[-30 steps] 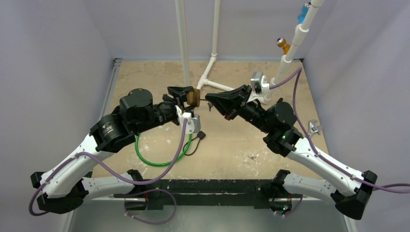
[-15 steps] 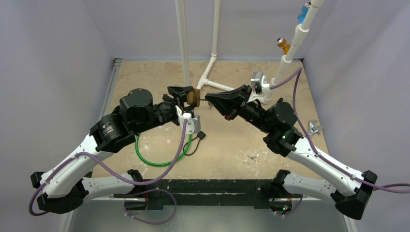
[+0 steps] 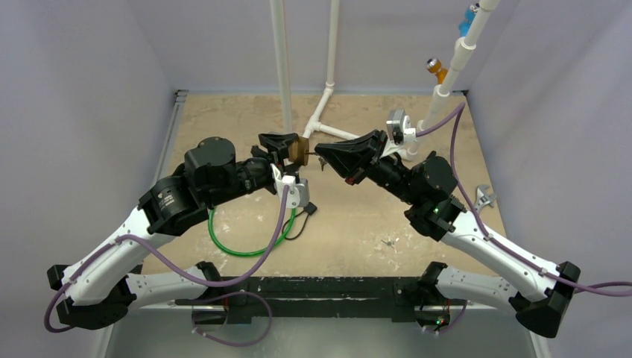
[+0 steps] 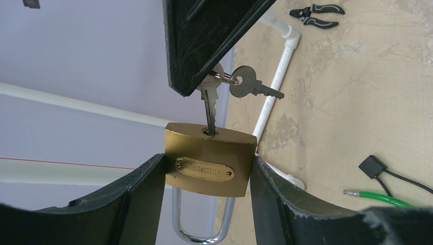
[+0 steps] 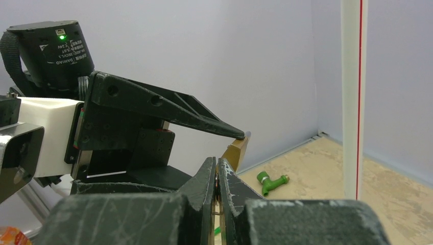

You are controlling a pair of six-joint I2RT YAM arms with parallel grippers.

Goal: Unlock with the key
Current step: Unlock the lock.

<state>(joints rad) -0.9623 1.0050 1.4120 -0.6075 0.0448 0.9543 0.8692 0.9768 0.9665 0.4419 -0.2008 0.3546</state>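
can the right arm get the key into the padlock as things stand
Likely yes: the key in the right fingers has its tip in the keyhole of the padlock, which the left fingers clamp.

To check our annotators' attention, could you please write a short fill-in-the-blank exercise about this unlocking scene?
The left tool clamps the brass ____ by its sides. The right tool pinches a key seated in its ____. A second key dangles from the same ____.
Missing words: padlock, keyhole, ring.
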